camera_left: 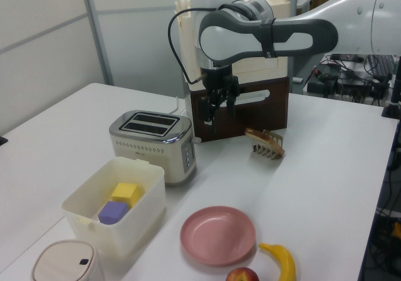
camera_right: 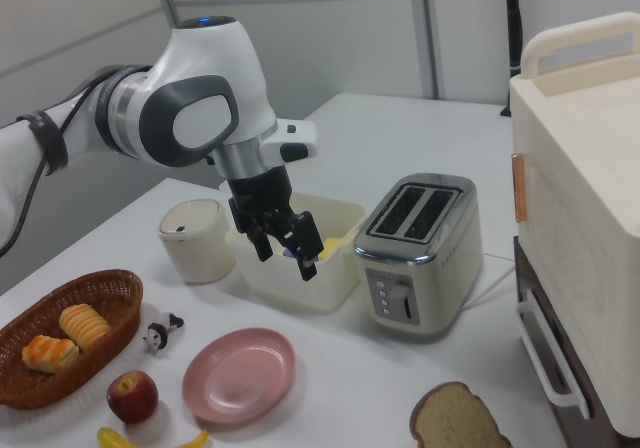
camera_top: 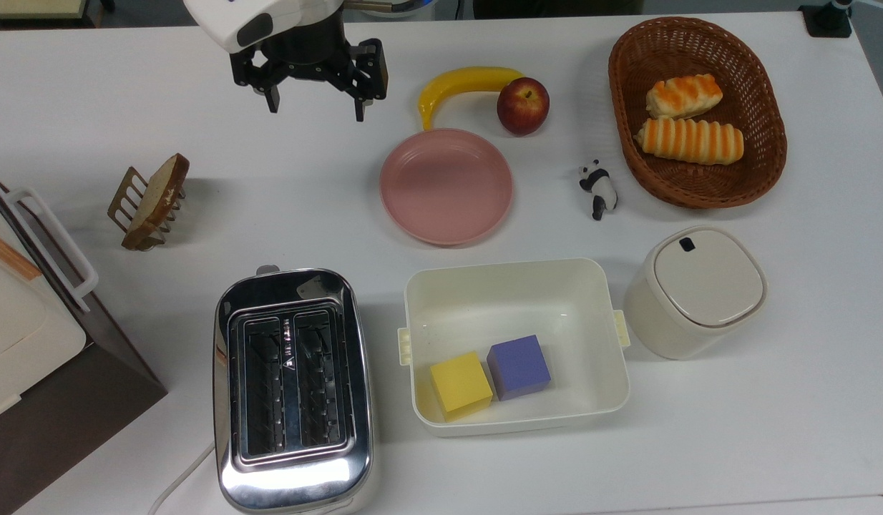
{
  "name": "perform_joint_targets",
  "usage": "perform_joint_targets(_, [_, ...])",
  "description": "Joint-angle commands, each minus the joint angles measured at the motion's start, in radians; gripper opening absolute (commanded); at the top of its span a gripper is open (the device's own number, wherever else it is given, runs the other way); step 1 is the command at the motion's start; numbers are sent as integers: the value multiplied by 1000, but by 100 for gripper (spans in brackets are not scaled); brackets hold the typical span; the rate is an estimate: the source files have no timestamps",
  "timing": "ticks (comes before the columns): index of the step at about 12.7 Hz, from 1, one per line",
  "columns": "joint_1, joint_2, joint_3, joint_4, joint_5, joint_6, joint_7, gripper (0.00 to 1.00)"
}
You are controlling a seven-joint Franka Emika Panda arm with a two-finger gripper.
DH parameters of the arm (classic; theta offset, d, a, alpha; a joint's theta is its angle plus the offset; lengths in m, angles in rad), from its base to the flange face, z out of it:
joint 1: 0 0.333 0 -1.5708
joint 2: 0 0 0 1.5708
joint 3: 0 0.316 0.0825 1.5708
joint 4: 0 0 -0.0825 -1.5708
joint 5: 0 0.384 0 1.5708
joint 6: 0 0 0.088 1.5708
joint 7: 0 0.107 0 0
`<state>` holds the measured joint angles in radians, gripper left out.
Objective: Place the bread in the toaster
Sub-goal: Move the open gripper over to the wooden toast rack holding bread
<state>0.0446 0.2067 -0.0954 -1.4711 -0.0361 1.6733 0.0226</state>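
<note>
1. Top view gives you the black two-finger gripper with fingers spread, holding nothing, above the white table.
2. Your thin tan brown-crusted bread slice stands in the small wire toast rack, toward the top view's lower left of the gripper.
3. Your shiny chrome two-slot toaster sits well below the gripper in the top view, slots empty.

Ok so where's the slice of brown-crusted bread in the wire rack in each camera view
Top view: the bread slice stands in the wire rack at the left, above the chrome toaster.
Left view: the slice is right of centre, to the right of the toaster.
Right view: it sits at the bottom edge, below the toaster.
Shared landmark: the toaster.
</note>
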Motion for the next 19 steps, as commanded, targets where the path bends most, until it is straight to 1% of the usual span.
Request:
perform_joint_targets(1, [-2,-49,-3,-38,5,-11,-33,100])
perform_joint_targets(3, [-6,-47,-3,-41,-28,-12,-45,100])
perform_joint_targets(5, [-8,-50,-7,-49,-33,-12,-72,100])
perform_joint_targets(6, [-9,-67,-9,-66,-42,-14,-88,100])
perform_joint_targets(8, [-25,-119,-9,-132,-45,-7,-115,100])
perform_joint_targets(10, [-63,-128,-9,-156,-53,3,-127,100])
perform_joint_targets(12, [-95,-150,-9,-222,-71,63,-176,100])
perform_joint_targets(13, [-113,-153,-9,-250,-90,80,-199,100])
perform_joint_targets(14, [-117,-148,-9,-282,-138,112,-211,100])
perform_joint_targets(15, [-129,-142,-7,-328,-189,182,-211,100])
perform_joint_targets(16, [-141,-138,-9,-362,-218,248,-210,100])
perform_joint_targets(19, [-207,-58,-9,-373,-258,354,-210,100])
